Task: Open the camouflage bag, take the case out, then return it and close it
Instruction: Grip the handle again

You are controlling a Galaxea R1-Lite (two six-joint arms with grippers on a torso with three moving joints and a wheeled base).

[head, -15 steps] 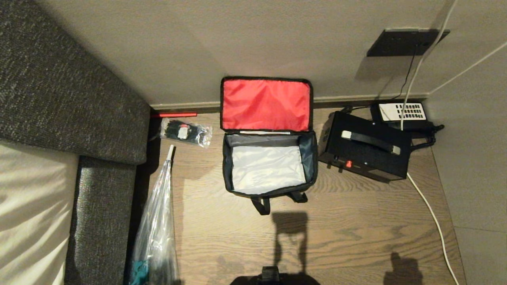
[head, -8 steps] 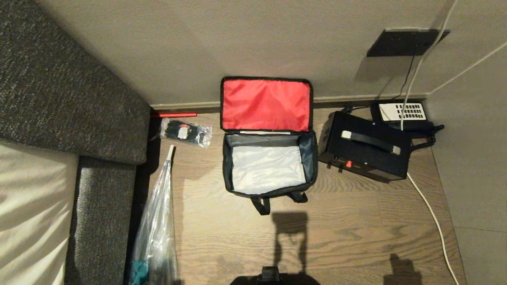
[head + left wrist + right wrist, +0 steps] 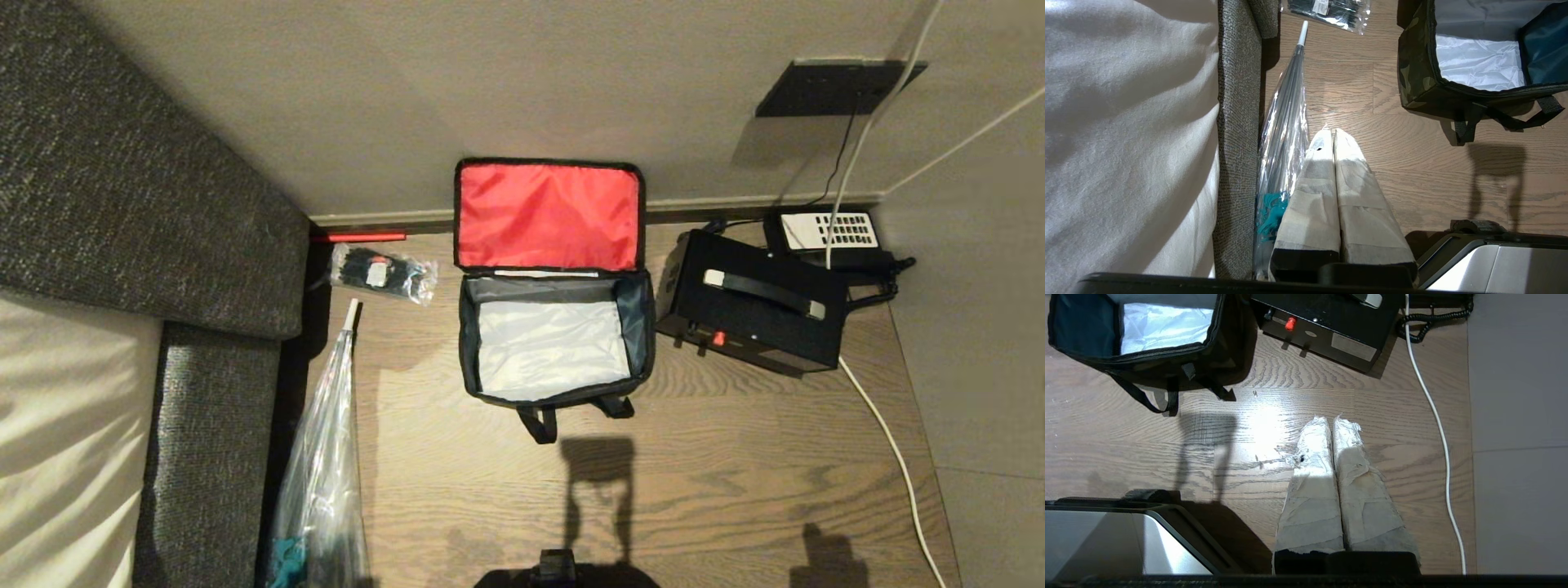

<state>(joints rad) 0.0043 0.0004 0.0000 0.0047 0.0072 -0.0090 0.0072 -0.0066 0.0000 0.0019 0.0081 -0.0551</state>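
Black case (image 3: 751, 306) sits beside the open camouflage bag (image 3: 555, 343), both grippers (image 3: 1333, 131) (image 3: 1331, 418) pressed together; lifting could snag the white cable (image 3: 886, 433).

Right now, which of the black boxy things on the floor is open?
The camouflage bag in the middle: its red-lined lid stands up against the wall and its grey inside is empty. The case beside it is shut, handle on top.

Domestic or hotel-type room. Evidence: wood-plank floor (image 3: 718, 457), plain wall with skirting board (image 3: 375, 219), grey fabric sofa (image 3: 122, 180) with pale cushion (image 3: 57, 441), corded telephone (image 3: 829, 233) on the floor, wall socket plate (image 3: 833, 88), folded transparent umbrella (image 3: 322, 457).
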